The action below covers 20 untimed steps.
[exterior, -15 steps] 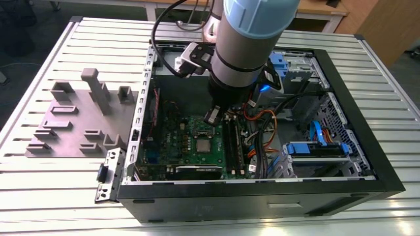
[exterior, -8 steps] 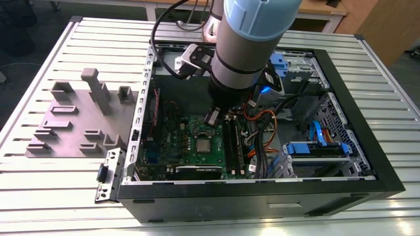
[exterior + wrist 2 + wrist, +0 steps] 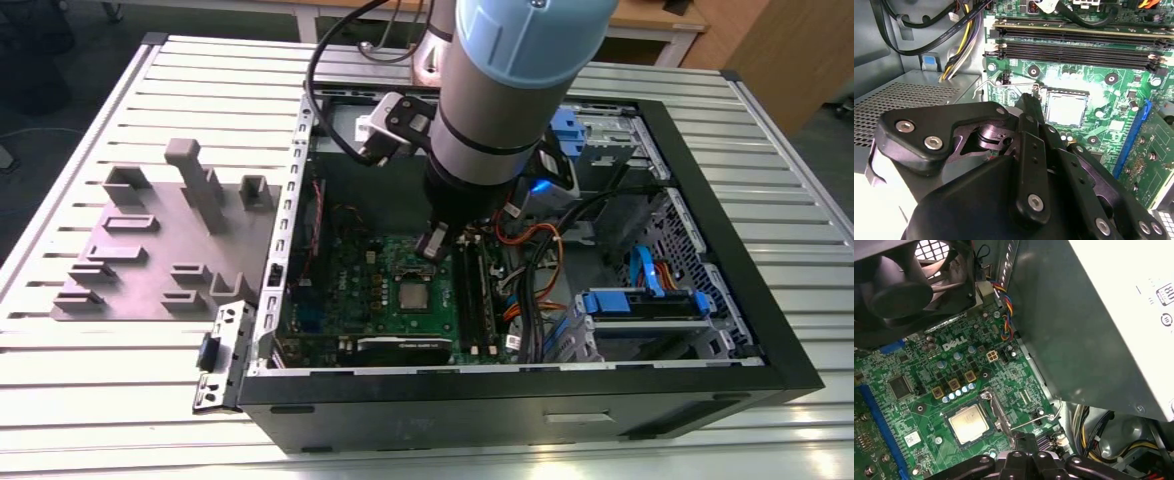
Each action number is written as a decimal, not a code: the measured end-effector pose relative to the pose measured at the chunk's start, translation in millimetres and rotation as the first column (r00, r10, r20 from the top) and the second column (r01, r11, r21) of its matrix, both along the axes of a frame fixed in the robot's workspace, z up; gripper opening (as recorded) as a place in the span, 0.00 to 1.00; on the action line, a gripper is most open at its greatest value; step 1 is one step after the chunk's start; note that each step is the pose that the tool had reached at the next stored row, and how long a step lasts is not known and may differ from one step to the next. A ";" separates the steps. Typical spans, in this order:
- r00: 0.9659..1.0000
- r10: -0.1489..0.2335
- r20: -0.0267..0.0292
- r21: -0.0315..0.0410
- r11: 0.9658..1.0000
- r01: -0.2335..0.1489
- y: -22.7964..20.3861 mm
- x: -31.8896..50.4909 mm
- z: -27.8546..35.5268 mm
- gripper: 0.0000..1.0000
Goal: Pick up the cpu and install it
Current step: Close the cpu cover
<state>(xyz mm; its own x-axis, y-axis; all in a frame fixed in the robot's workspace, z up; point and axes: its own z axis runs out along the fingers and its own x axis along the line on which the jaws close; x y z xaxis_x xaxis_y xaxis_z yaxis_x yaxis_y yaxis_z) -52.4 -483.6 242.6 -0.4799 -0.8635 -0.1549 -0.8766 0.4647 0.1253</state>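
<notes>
The cpu (image 3: 969, 423) is a small flat square chip with a dull silver-grey metal top and a paler rim. It lies flat in its socket on the green motherboard (image 3: 929, 390), well inside the open computer case (image 3: 747, 360), and it also shows in the second wrist view (image 3: 1066, 109) and the exterior view (image 3: 416, 296).

A thin wire lever (image 3: 1046, 416) sticks out from one side of the socket. Long dark memory slots (image 3: 1074, 47) lie near another side, and a blue strip (image 3: 1130, 135) borders the board close by. A black fan (image 3: 909, 285) sits at the board's far edge, beside a bundle of coloured wires (image 3: 1005, 310). The grey box of the power supply (image 3: 1094, 325) rises close to the socket.

The hand (image 3: 431, 243) hangs over the motherboard, just apart from the cpu and not touching it. Its fingers are closed. On the ribbed surface (image 3: 120, 400), at the exterior view's left, stands a grey tray (image 3: 160, 250).
</notes>
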 end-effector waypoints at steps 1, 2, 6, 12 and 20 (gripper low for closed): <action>1.000 0.000 0.000 0.000 1.000 0.000 -0.4 0.0 0.0 0.11; 1.000 0.000 0.000 0.000 1.000 0.000 -0.7 0.0 0.0 0.11; 1.000 0.000 0.000 0.000 1.000 0.000 -2.3 0.0 0.0 0.11; 1.000 0.000 0.000 0.000 1.000 0.000 -4.7 0.0 0.0 0.11; 1.000 0.000 0.000 0.000 1.000 0.000 -5.7 0.0 0.0 0.11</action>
